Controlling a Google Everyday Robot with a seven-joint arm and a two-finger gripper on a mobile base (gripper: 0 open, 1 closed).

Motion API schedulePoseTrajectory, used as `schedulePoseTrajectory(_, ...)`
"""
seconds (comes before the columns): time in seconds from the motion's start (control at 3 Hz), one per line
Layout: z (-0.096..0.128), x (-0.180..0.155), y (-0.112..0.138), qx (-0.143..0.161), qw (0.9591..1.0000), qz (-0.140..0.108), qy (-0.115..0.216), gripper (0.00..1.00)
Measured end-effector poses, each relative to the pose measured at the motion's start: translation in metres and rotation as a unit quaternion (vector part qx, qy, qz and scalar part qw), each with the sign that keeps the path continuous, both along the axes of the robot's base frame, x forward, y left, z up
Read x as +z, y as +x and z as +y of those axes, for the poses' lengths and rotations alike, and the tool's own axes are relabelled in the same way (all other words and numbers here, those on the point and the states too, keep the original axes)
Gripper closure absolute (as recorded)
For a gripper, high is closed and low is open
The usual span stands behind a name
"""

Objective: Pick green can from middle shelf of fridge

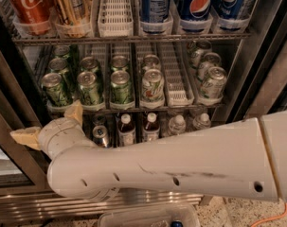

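The fridge (pixel 256 56) stands open in front of me. Its middle shelf (pixel 133 109) holds rows of dark-green cans in white lanes: front ones are at the left (pixel 55 89), next to it (pixel 89 87) and at the centre (pixel 120 86). Paler white-and-green cans (pixel 153 84) stand to the right, with more at the far right (pixel 212 82). My gripper (pixel 45 121) is at the lower left, just below the shelf's front edge and under the two leftmost green cans. Its tan fingers (pixel 76 113) are spread apart and hold nothing. My white arm (pixel 181 162) crosses the lower view.
The top rack holds a red cola can (pixel 28 6), a gold can (pixel 69 8) and blue cola cans (pixel 195 4). The bottom rack holds bottles (pixel 126 129) and a can (pixel 101 135). An empty white lane (pixel 174 74) sits on the middle shelf. The fridge's left frame (pixel 10 126) is beside the gripper.
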State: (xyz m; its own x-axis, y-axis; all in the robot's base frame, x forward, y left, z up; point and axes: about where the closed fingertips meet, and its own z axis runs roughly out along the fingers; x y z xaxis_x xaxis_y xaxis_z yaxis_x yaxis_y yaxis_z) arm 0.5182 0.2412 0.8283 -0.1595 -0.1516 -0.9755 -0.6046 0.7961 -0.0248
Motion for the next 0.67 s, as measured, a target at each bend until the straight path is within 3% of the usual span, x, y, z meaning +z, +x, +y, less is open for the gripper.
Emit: schedulePoseTrajectory(0.67, 0.0013, 0.001, -0.0047, 0.004, 0.9999, 0.004, 0.014, 0.0)
